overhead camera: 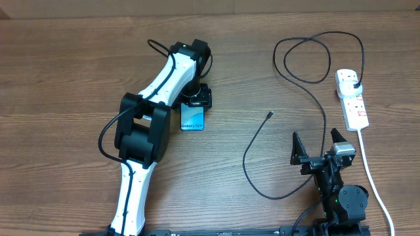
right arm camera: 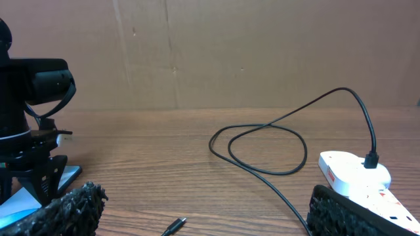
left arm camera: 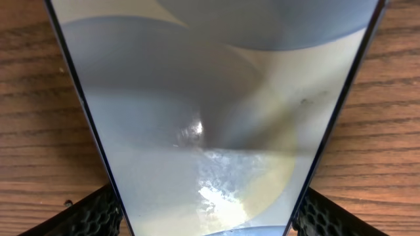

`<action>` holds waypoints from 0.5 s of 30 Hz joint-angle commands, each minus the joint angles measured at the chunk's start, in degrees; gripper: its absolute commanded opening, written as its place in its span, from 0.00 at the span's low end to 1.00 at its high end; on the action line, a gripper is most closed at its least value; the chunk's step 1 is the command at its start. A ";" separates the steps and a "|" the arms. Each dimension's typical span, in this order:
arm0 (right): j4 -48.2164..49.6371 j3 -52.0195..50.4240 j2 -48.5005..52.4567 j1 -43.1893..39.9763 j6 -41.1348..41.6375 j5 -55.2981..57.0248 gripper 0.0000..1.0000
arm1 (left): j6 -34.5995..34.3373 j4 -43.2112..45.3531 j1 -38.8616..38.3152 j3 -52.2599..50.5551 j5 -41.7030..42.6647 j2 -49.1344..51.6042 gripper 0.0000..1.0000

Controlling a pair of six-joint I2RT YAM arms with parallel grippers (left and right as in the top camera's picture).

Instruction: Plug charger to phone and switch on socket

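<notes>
as you view the wooden table [overhead camera: 65,65] before a cardboard wall [right arm camera: 230,52], phone [left arm camera: 210,118] flat between fingers of left gripper [overhead camera: 195,103], clamped or not you cannot tell, right gripper [overhead camera: 319,145] jaws apart

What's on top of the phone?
The left arm's tool hangs over the far end of the phone, straddling its sides. From above only the blue near end shows; the rest is hidden beneath the tool.
</notes>
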 commanded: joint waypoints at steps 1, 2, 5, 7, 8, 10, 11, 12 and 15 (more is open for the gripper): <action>0.35 -0.57 -0.35 0.07 0.17 0.17 1.00 | -0.15 -0.74 -0.26 0.92 -2.99 7.52 0.79; 0.35 -0.57 -0.35 0.07 0.17 0.17 1.00 | -0.15 -2.29 -0.24 2.82 -2.99 7.52 0.79; 0.35 -0.57 -0.35 0.07 0.17 0.17 1.00 | -0.13 -6.34 -0.24 8.15 -2.80 7.52 0.79; 0.35 -0.57 -0.35 0.07 0.17 0.17 1.00 | 0.09 -9.97 -0.24 12.44 -2.69 7.52 0.79; 0.35 -0.57 -0.35 0.07 0.17 0.17 1.00 | 0.48 -11.39 -0.24 13.86 -2.51 7.52 0.79; 0.35 -0.57 -0.35 0.07 0.17 0.17 1.00 | 2.58 -14.03 -0.22 16.63 -0.81 7.52 0.79; 0.35 -0.57 -0.35 0.07 0.17 0.17 1.00 | 3.74 -15.23 -0.20 17.88 0.66 7.52 0.79; 0.35 -0.57 -0.35 0.07 0.17 0.17 1.00 | 5.29 -16.33 -0.15 19.17 3.13 7.52 0.78; 0.35 -0.57 -0.35 0.07 0.17 0.17 1.00 | 9.01 -18.69 0.52 21.42 11.06 7.52 0.76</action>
